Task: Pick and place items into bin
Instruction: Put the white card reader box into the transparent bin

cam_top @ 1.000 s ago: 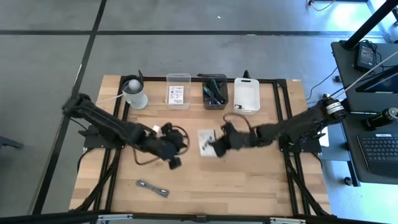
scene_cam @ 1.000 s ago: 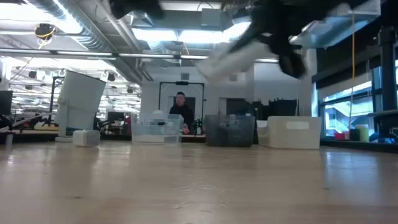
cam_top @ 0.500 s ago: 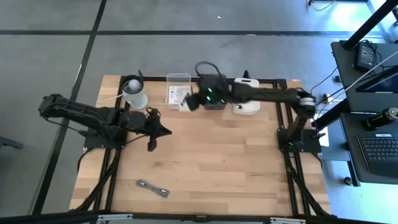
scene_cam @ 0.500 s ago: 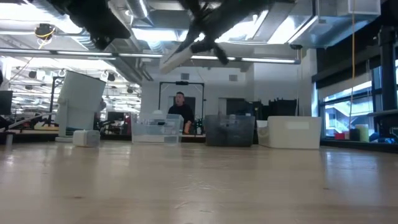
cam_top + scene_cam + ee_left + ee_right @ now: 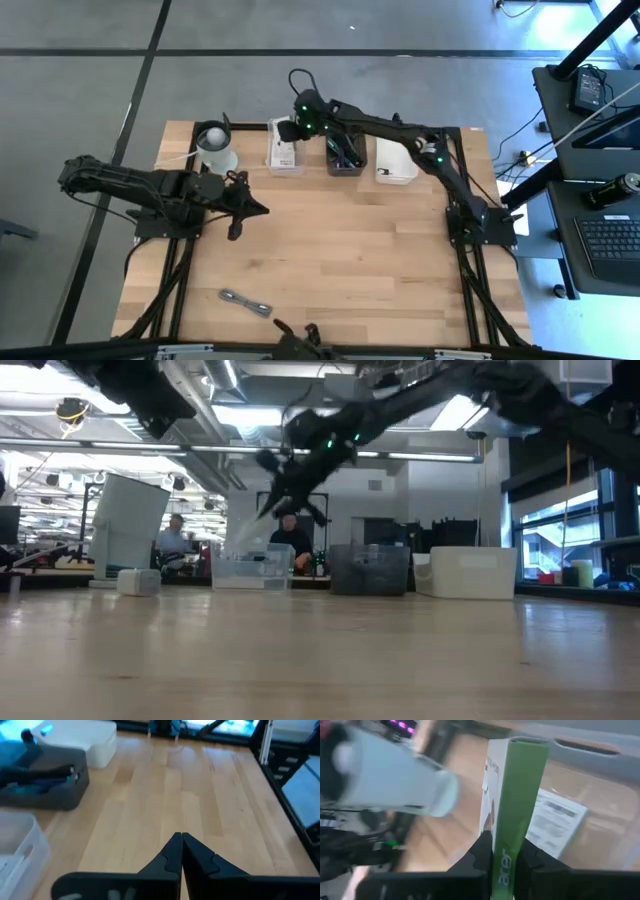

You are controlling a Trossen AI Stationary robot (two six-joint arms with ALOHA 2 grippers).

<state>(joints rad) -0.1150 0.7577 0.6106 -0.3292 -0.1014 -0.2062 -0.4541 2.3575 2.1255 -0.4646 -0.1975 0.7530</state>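
Note:
My right gripper (image 5: 287, 127) reaches over the clear bin (image 5: 273, 160) at the table's far edge and is shut on a white card with a green edge (image 5: 517, 795). A second white card with black print (image 5: 555, 822) lies flat in that bin below it. In the low view the right gripper (image 5: 292, 468) is high above the clear bin (image 5: 250, 568). My left gripper (image 5: 250, 209) hovers shut and empty over the table's left middle (image 5: 181, 841). A grey strip (image 5: 245, 301) lies flat near the near edge. Teal tools lie in the dark bin (image 5: 345, 150). My right gripper pinches the white card between its two fingers by its green edge (image 5: 506, 851), at the end nearest the wrist. The card stands out beyond the fingers, edge-on to the camera, lifted clear above the clear bin.
A white bin (image 5: 397, 155) stands to the right of the dark bin along the far edge. A white cylinder (image 5: 215, 148) stands left of the clear bin, close to the right gripper. Bare wood fills the table's middle and right (image 5: 380, 260). People show in the room behind (image 5: 290, 530).
My right gripper carried the white card from over the table's middle and swung it toward the far edge, ending over the clear bin. My left gripper drew back from the table's middle toward the left and far side, then stayed still.

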